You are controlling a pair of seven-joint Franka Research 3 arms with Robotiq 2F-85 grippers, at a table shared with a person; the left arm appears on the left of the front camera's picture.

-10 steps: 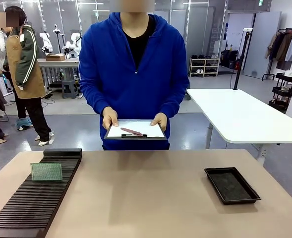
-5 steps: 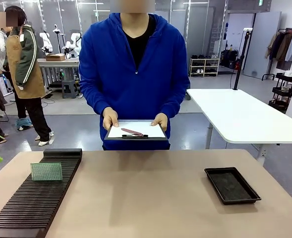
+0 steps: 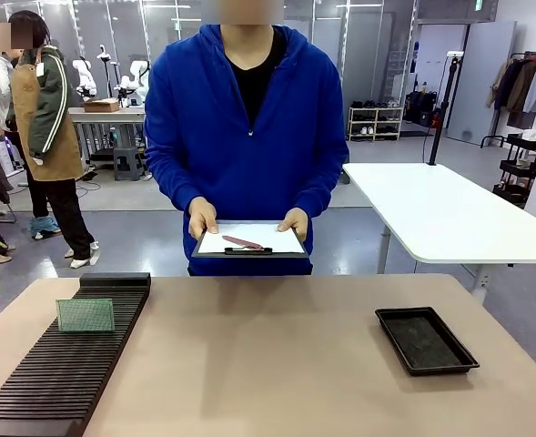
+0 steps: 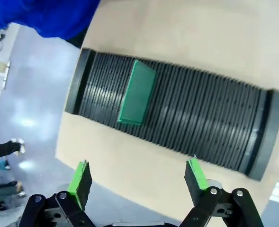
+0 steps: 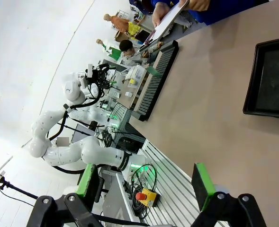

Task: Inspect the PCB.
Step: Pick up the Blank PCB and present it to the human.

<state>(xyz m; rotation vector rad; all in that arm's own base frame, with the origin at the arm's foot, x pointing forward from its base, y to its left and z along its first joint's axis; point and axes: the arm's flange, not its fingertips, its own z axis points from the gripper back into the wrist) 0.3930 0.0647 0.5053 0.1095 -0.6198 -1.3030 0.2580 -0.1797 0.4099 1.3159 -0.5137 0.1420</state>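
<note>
My left gripper [image 4: 138,176] hung with its jaws spread wide, green pads [image 4: 81,177] at seven and five o'clock in its wrist view, nothing between them. My right gripper [image 5: 145,182] stood equally wide, pads [image 5: 202,184] at seven and five, gripping nothing.

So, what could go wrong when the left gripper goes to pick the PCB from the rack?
1. The PCB stands on its thin edge in the rack; a grip coming down off-centre could tip or bend it.
2. The open left gripper hangs beside the rack, not over the PCB; its fingers might catch the ribs on the way.
3. The pen lies loose on the clipboard and may slide off.
</note>
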